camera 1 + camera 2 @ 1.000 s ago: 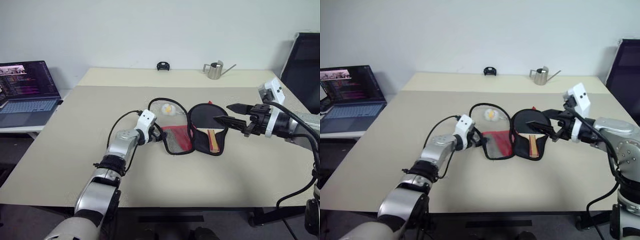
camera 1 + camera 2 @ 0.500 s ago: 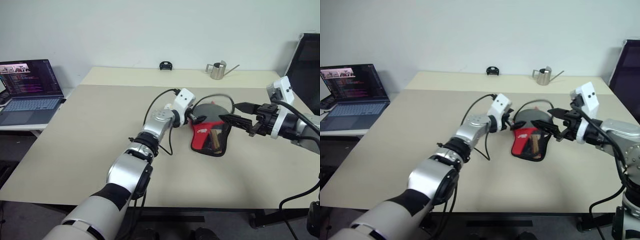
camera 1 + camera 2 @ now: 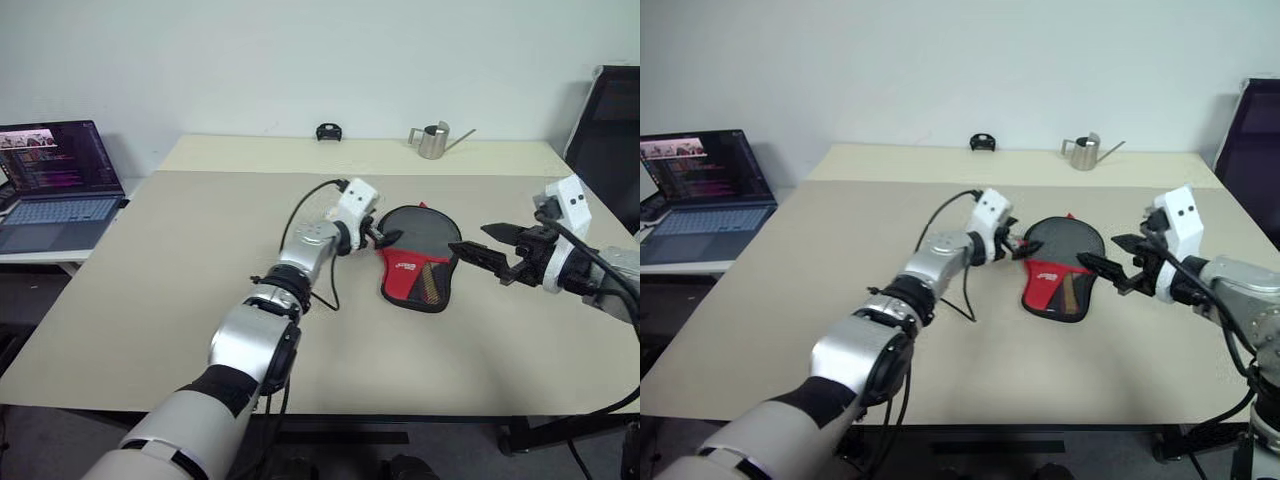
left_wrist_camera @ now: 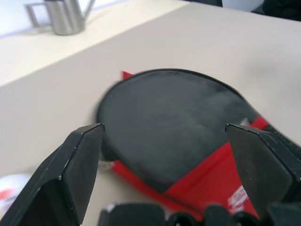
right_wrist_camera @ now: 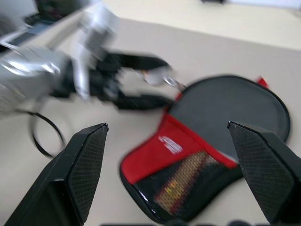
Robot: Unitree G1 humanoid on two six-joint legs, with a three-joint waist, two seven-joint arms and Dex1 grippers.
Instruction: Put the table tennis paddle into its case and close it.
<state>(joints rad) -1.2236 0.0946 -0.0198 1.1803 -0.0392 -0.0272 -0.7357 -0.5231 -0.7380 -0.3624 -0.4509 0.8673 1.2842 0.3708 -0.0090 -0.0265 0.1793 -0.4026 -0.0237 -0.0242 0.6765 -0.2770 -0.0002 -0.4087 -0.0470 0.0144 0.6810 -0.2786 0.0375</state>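
Note:
The case lies folded over at the table's middle, black fabric above, red part with a white logo and a mesh pocket below. The table tennis paddle is covered by it; a brownish strip of its handle shows through the mesh. My left gripper stands open at the case's left edge, just above the table, holding nothing. In the left wrist view the left gripper frames the black fabric. My right gripper hangs open a little to the right of the case, its fingers pointing at it, apart from it.
An open laptop sits on a side table at the left. At the table's far edge stand a metal watering can and a small black object. A black chair is at the right.
The case lay spread open a second ago; its left flap is now folded over the paddle. My left gripper swept right with it. The right gripper drew back to the right.

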